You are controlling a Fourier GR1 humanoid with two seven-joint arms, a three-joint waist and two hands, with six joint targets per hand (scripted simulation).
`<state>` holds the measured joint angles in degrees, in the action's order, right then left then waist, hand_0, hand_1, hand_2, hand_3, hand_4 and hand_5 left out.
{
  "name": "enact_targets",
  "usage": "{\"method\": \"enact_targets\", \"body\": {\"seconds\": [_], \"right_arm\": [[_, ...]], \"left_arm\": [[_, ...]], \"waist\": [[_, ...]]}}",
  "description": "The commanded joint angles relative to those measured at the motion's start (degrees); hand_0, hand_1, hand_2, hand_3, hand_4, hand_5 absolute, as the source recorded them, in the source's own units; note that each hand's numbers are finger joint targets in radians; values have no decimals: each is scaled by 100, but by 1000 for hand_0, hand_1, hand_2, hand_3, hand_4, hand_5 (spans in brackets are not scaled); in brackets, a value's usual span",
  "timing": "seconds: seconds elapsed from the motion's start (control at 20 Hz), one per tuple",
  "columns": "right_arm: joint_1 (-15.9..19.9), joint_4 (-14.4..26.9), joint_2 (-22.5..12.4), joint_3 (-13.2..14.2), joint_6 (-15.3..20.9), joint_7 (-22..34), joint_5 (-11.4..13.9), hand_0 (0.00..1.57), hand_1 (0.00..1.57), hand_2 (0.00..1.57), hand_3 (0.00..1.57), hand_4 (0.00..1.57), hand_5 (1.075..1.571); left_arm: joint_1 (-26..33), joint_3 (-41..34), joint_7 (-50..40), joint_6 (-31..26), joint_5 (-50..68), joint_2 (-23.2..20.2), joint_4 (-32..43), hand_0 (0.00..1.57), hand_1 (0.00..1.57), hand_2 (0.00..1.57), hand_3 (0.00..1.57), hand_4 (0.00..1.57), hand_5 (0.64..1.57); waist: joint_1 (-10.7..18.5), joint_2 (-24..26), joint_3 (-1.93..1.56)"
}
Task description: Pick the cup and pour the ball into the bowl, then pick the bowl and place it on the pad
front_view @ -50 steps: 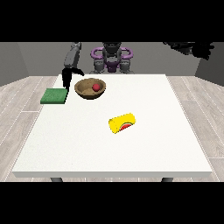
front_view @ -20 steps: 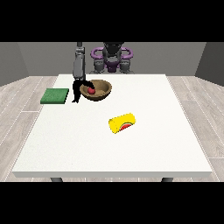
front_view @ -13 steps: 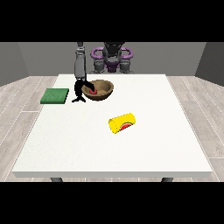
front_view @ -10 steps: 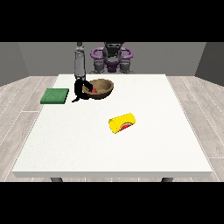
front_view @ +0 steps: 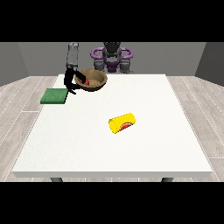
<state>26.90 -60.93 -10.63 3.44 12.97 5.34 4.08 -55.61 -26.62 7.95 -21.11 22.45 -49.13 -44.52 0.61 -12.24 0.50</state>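
Robot hand at the view's left (front_view: 70, 81) clamped on the brown bowl's (front_view: 92, 81) left rim — red ball (front_view: 87, 82) inside. Bowl sits just right of the green pad (front_view: 54, 96). Yellow cup (front_view: 122, 123) on its side mid-desk (front_view: 131, 153) — well apart.

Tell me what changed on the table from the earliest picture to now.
The black hand at the view's left came down from above the table to the brown wooden bowl and now sits at its rim; the bowl appears lifted. The red ball stays inside. The yellow cup lying on its side and green pad did not move.
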Motion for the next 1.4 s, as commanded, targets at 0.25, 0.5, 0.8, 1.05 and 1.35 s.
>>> {"method": "enact_targets", "body": {"seconds": [0.25, 0.5, 0.8, 1.05, 1.35], "right_arm": [[534, -144, -669, 342, -585, 750, -248, 1571, 1571, 1571, 1571, 1300, 1492], [994, 74, -761, 373, -635, 1024, -183, 1571, 1571, 1571, 1571, 1300, 1492], [947, 954, -1605, 872, -1155, -24, -225, 1571, 1571, 1571, 1571, 1305, 1533], [949, 1562, -2100, 1471, -1799, -734, -721, 1571, 1571, 1571, 1174, 1287, 1534], [1257, 2242, -2540, 1743, -2109, -1070, -799, 1571, 1571, 1571, 779, 1293, 1551]], "left_arm": [[248, -484, 389, -633, 214, -850, 644, 0, 0, 0, 0, 0, 1542], [243, -204, 590, -122, -36, -468, 402, 0, 0, 0, 0, 0, 1535], [108, -118, 275, 113, 56, -404, -126, 0, 0, 0, 0, 0, 1531], [236, -153, 387, 277, 70, -392, -473, 0, 0, 0, 0, 0, 1534], [-39, -266, 4, 149, 311, -821, -676, 0, 0, 0, 0, 202, 1532]], "waist": [[-259, -458, -49], [-398, -453, -52], [-256, -647, -60], [-231, -919, -63], [-10, -1283, -62]]}}
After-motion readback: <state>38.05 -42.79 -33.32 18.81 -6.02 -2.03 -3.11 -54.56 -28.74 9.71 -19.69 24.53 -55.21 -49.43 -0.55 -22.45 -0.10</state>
